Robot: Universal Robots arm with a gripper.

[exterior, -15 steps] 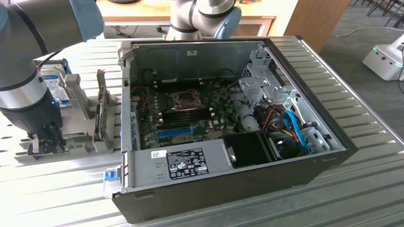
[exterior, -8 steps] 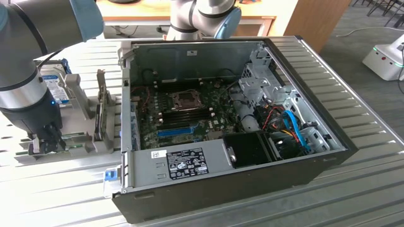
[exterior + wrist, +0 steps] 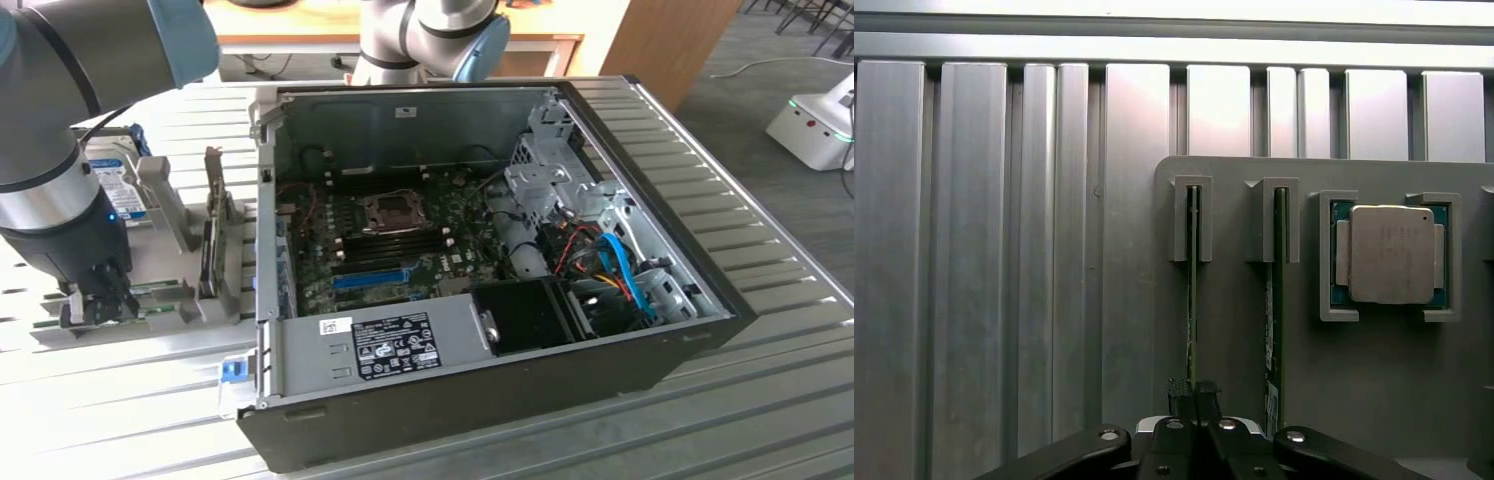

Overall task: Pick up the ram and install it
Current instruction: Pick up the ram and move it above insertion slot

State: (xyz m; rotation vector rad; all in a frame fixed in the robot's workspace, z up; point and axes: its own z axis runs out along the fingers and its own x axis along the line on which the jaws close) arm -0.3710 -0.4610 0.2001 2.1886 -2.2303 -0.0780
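blocked: neighbouring stick (image 3: 1279,290) just beside ram (image 3: 1192,290) | free: table (image 3: 1004,260) opposite side

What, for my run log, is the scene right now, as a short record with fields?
hand: black two-finger hand, shut
held: thin green circuit-board ram stick, standing on edge in a slot of the grey plastic holder
next slot: second green stick
holder pocket: square silver processor chip
nearby: open black computer case
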